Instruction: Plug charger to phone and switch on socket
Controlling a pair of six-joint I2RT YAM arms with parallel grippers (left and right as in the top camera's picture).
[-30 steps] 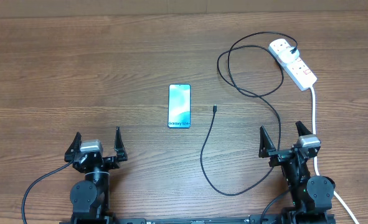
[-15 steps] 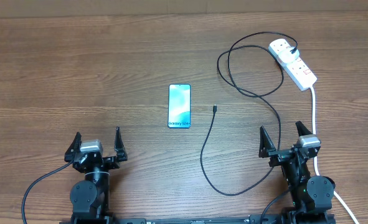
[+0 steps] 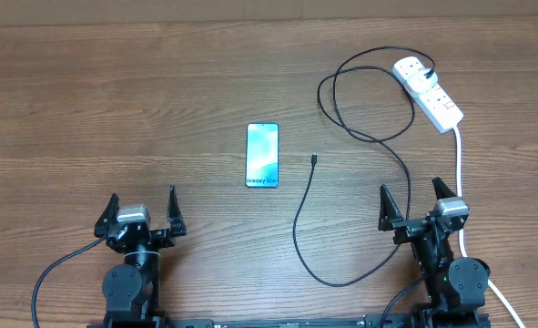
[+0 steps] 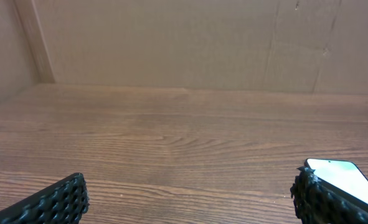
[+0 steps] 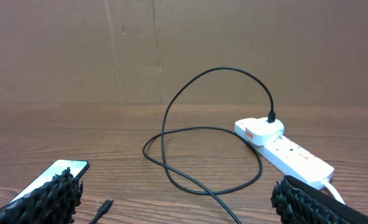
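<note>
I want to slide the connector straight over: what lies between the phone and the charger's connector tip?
Nothing: in the overhead view only bare table separates the phone from the connector tip.

The surface (image 3: pixel 114 100) is matt wood with grain. The phone (image 3: pixel 262 155) screen is glossy, smooth. The socket (image 3: pixel 430 91) is smooth white plastic, the charger (image 3: pixel 313 160) matt black. The pads (image 4: pixel 59 202) of the left claw (image 4: pixel 190 205) look rough.
</note>
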